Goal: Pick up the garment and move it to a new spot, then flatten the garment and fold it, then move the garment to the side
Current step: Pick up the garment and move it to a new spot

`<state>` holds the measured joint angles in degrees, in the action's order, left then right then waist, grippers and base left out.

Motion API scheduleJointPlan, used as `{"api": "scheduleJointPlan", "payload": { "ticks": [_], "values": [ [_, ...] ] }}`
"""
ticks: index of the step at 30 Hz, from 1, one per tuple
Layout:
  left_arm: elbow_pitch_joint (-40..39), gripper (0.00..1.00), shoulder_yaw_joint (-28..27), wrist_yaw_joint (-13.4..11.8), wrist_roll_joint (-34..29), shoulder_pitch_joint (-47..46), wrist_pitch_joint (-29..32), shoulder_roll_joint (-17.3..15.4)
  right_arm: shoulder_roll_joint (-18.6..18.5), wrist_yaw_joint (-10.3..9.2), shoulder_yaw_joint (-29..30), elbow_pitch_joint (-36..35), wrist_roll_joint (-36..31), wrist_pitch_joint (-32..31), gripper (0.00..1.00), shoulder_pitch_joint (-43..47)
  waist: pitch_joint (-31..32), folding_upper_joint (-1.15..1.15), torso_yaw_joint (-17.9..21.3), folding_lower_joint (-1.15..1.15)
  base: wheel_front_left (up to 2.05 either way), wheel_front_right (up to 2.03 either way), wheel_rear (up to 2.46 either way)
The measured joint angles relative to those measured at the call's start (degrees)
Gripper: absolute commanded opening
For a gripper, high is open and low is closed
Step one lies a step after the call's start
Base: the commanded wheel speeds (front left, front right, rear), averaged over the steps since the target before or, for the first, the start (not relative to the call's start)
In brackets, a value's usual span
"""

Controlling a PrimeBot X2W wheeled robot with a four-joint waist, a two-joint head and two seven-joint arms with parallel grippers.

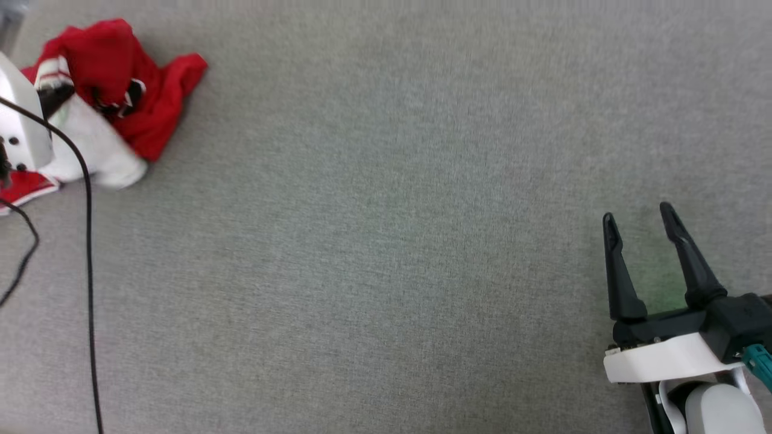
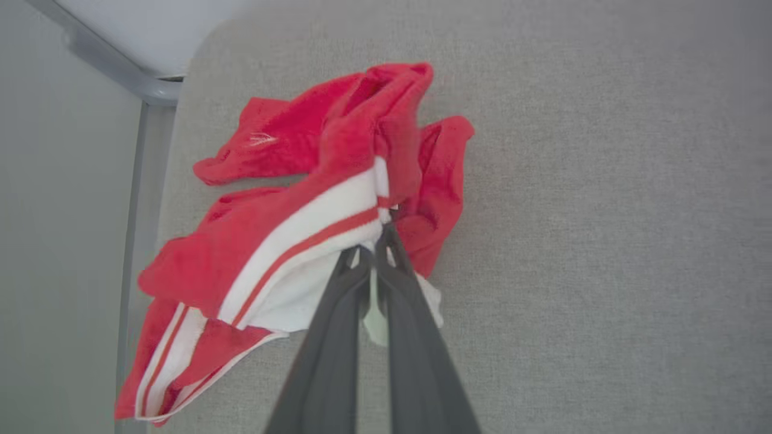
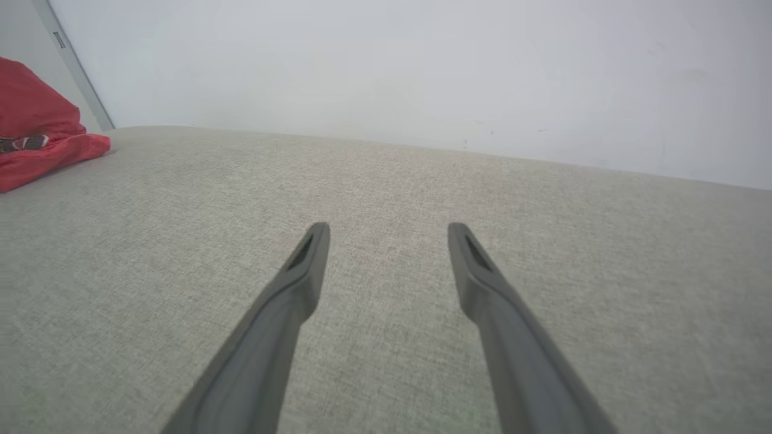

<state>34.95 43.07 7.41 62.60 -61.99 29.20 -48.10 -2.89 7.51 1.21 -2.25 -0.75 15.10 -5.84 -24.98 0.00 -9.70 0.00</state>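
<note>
Item: garment (image 1: pixel 114 102), red and white, crumpled at the far-left corner of the grey surface (image 1: pixel 386 241).
Left arm: left gripper (image 2: pixel 369 241) clamped on its white striped fold (tips meet in the cloth).
Right arm: right gripper (image 1: pixel 638 216) spread wide, holding nothing.
Bearing: I read the garment far left of the right gripper; left arm nearer.
Long axis: I cannot tell, too bunched.

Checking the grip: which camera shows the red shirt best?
Left wrist view: the garment lies crumpled, nearly whole, the left gripper shut on its white fabric. Head view: partly behind a pale forearm. Right wrist view: a red edge.
</note>
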Motion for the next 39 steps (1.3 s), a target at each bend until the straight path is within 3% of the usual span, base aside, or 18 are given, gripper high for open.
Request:
{"api": "scheduleJointPlan", "payload": {
  "ticks": [3,7,16,26,33,34,39],
  "values": [
    [-4.01,0.00,1.86,-0.01,-0.49,-1.70,-1.02,-1.79,-0.01,0.00,-0.04,0.74,1.52,0.00,1.00,0.40,2.53,0.00,0.01,0.00,0.00,0.00,0.00],
    [-13.50,0.00,5.81,-0.01,-2.94,-5.34,-0.81,-1.88,-0.01,0.00,-0.54,1.98,3.77,0.00,1.00,1.54,7.31,0.00,0.77,-0.01,0.00,0.00,0.00],
    [-24.10,0.00,11.57,-0.01,-5.53,-9.22,0.67,2.71,-0.01,0.00,-0.73,2.38,6.33,0.00,1.00,2.54,10.44,0.00,6.60,-0.01,0.00,0.00,0.00],
    [-26.24,0.00,21.01,-0.01,-5.69,-13.46,-3.21,16.73,-0.04,-0.01,0.13,1.70,7.88,0.00,1.00,1.79,9.10,0.00,14.91,-0.01,0.00,0.00,0.00],
    [-25.48,0.00,27.95,-0.01,-4.83,-16.95,-7.03,24.50,-0.03,0.00,1.07,0.78,9.21,0.00,1.00,0.69,4.88,0.00,19.04,0.00,0.00,0.00,0.00],
    [-24.87,0.00,29.49,-0.01,-4.45,-17.82,-7.54,27.31,-0.04,-0.01,1.30,0.29,9.51,0.00,1.00,-0.23,2.60,0.00,20.13,0.00,0.00,0.00,0.00],
    [-21.61,0.00,30.16,-0.02,-5.97,-16.67,-6.13,30.50,-0.03,0.00,1.01,-0.64,9.82,0.00,1.00,-2.11,-1.45,0.00,21.48,0.00,0.00,0.00,0.00]
  ]
}}
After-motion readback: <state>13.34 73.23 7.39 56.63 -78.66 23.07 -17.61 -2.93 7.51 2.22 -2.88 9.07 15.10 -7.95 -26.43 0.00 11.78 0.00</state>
